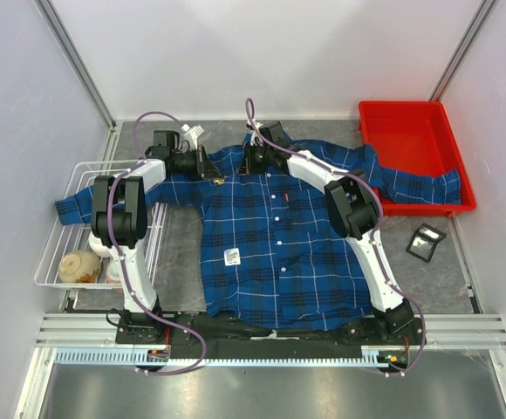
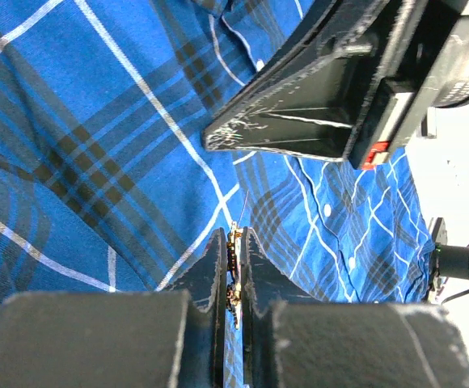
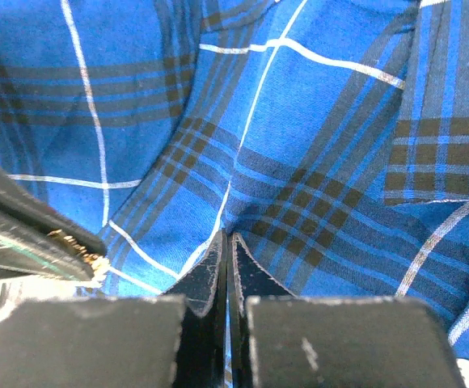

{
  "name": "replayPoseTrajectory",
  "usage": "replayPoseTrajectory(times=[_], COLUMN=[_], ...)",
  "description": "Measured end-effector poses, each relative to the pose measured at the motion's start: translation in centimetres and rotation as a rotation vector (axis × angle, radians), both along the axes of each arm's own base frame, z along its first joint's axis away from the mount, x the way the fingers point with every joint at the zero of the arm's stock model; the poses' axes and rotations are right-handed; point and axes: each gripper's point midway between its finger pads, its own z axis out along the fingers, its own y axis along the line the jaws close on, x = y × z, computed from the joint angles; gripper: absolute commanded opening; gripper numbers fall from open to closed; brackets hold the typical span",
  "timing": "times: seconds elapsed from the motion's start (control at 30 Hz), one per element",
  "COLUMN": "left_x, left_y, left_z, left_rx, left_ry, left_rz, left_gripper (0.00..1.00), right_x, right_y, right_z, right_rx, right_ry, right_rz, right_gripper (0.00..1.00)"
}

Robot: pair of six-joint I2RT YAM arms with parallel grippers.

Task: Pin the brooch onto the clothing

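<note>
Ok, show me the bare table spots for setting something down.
Grey table lies bare between the wire rack and the shirt, and right of the shirt near the small black frame. Crowded at the collar, where the left gripper and right gripper meet.

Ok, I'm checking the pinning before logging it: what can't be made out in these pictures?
- Shape of the brooch: left wrist view, edge-on and clamped in the left gripper; top view, too small.
- Whether its pin has pierced the shirt: left wrist view, too thin to follow.
- Whether the right gripper pinches cloth: right wrist view, its shut fingers cover the spot.
</note>
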Motion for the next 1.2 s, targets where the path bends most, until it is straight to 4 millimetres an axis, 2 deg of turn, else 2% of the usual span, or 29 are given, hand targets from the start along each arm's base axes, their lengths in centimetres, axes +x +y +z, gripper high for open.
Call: replayPoseTrajectory(times=[0.23,1.2], left_x=[0.6,1.5], left_y=[0.0,-0.2], left_z=[-0.8,-2.2], left_rx=[-0.007,-0.039], left_ry=[0.034,0.114], left_rz=[0.014,0.053], left_gripper=[0.02,0.02], right_x=[0.0,-0.6], right_y=[0.4,0.5], right_z=[1.3,1.2], right_rx=[0.049,0.077], right_ry=[-0.005,0.019], right_rz=[0.011,0.013], right_gripper=[0.0,0.0])
